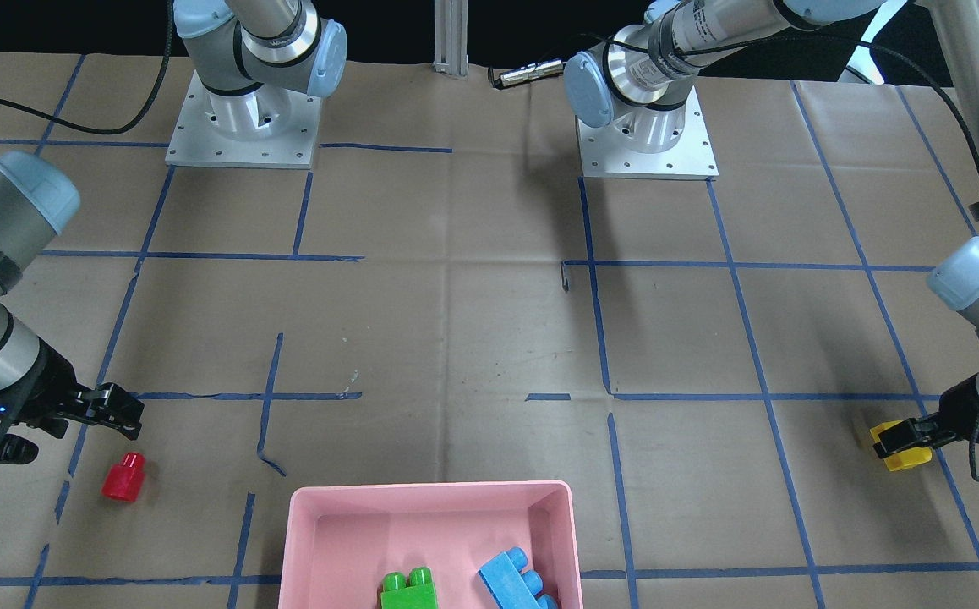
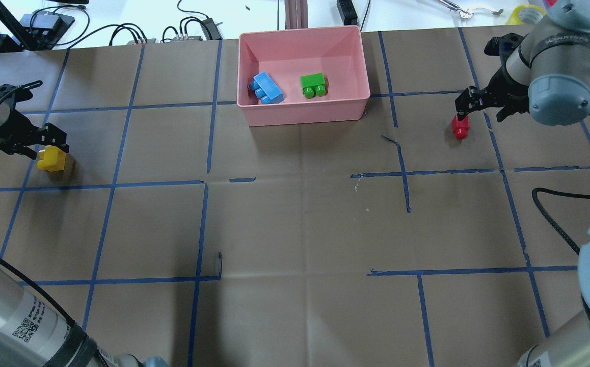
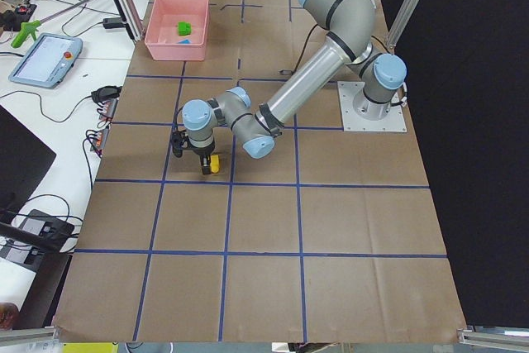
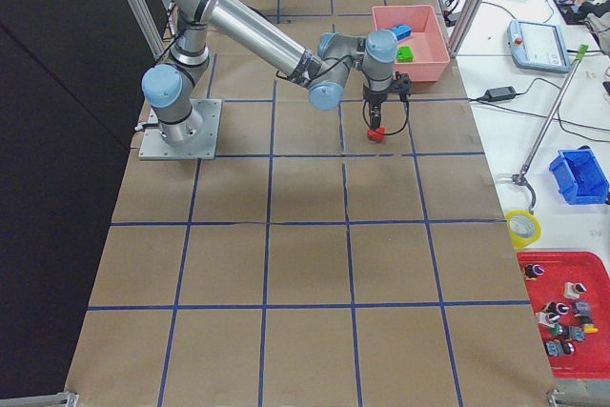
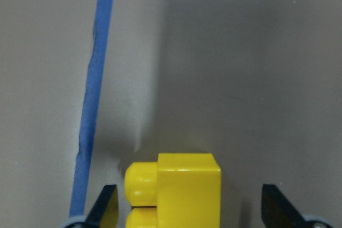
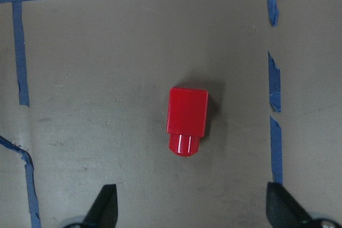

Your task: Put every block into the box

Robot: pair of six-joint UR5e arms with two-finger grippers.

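The pink box stands at the far middle of the table and holds the blue block and the green block. The yellow block lies on the table at the far left. My left gripper is open and low around it; in the left wrist view the block sits between the spread fingertips, with a gap on one side. The red block lies on its side at the right. My right gripper is open above it, with the block centred ahead of the fingers.
Blue tape lines grid the brown table cover. The two arm bases stand on the robot's side. A black cable lies at the right. Cables and a power strip sit beyond the far table edge behind the box.
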